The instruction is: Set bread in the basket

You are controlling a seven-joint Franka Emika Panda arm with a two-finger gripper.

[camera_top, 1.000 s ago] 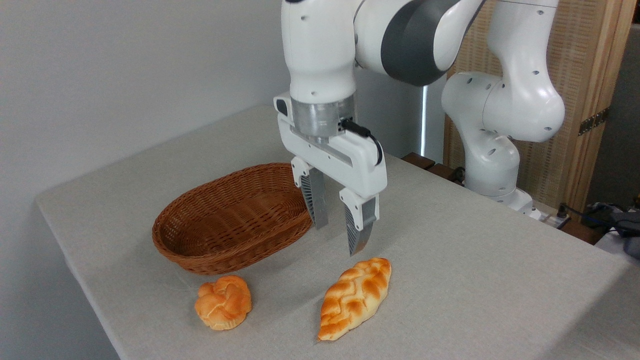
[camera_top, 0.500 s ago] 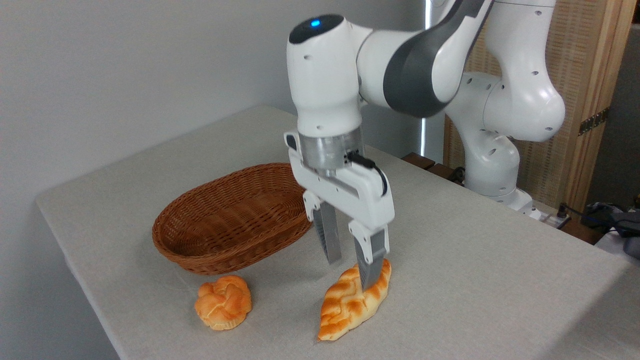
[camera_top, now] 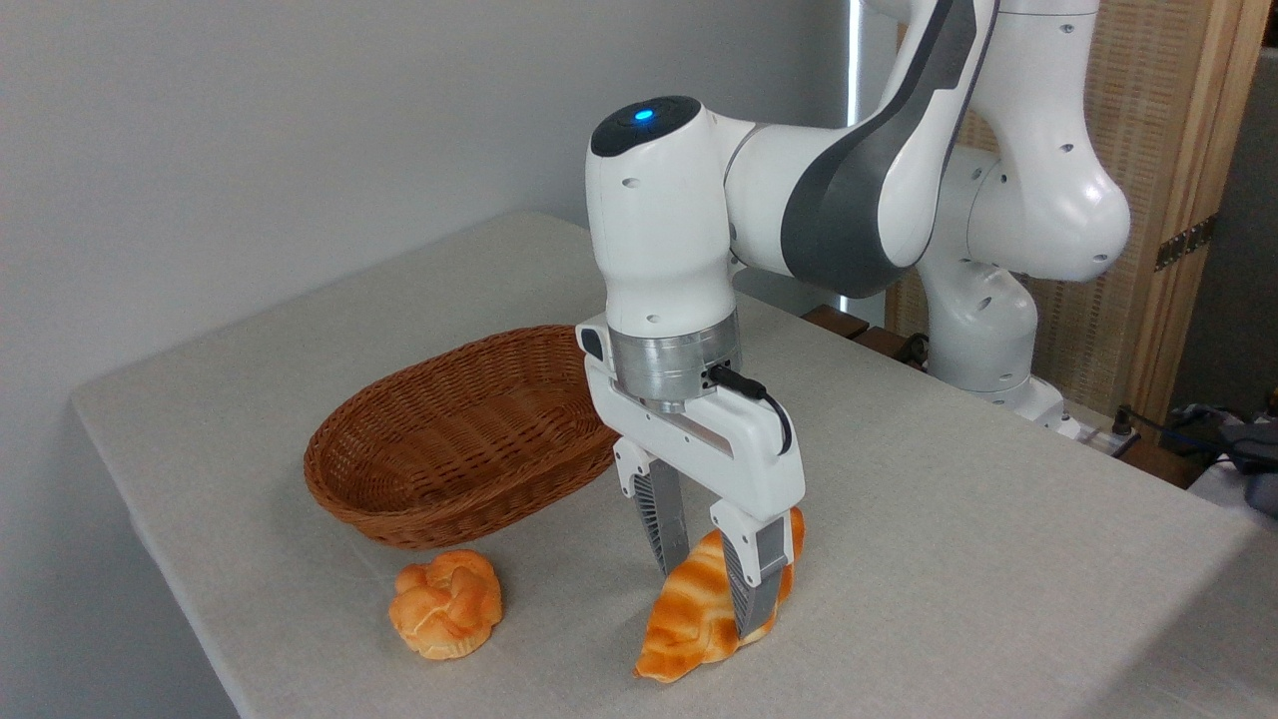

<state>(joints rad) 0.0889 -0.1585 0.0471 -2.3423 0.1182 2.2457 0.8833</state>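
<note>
The white robot arm (camera_top: 859,190) reaches down from the upper right of the frame to the lower middle, and its claw (camera_top: 714,589) points downward at the bread (camera_top: 694,624). The two fingers stand on both sides of the braided loaf, one finger (camera_top: 664,519) behind it on the left and the other finger (camera_top: 754,579) in front of it on the right. The fingers are wide open around the loaf, so the claw is not holding the bread. The loaf looks tilted: its upper end is raised between the fingers, and its pointed lower end touches the worktop (camera_top: 949,559) in the lower middle of the frame.

The basket (camera_top: 454,444) stands in the middle left of the frame, behind and to the left of the claw. It is oval, brown and woven, and nothing lies inside it. The bread is outside it, near its right end but apart from it.

A small round orange bun (camera_top: 446,603) lies on the worktop in the lower left part, just in front of the basket and left of the loaf.

A blue light (camera_top: 645,113) shines on the top of the arm's wrist.
</note>
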